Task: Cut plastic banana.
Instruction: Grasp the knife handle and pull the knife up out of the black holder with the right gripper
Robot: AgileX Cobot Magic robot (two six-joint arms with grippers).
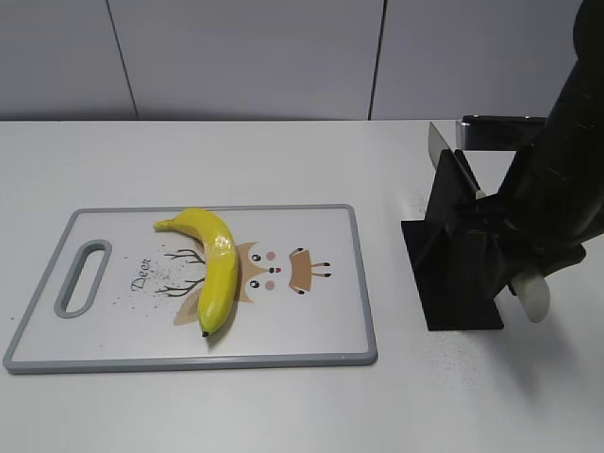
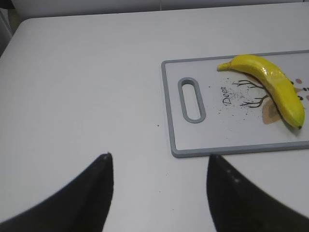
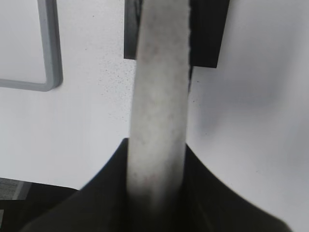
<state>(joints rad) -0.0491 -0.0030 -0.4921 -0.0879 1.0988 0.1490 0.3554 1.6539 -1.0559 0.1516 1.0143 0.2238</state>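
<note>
The plastic banana (image 1: 217,269) lies whole on the white cutting board (image 1: 366,283), stem at the back and dark tip toward the front; the left wrist view shows it too (image 2: 273,87). My right gripper (image 1: 517,257) is shut on the white knife handle (image 1: 534,298) at the black knife stand (image 1: 458,274). The blade (image 1: 439,142) sticks up behind the stand. In the right wrist view the handle (image 3: 159,87) runs between my jaws (image 3: 157,145). My left gripper (image 2: 159,157) is open and empty over bare table, left of the board (image 2: 169,121).
The board has a grey rim, a handle slot (image 1: 83,276) at its left end and a deer print. Its near right corner shows in the right wrist view (image 3: 48,72). A grey wall runs behind the white table.
</note>
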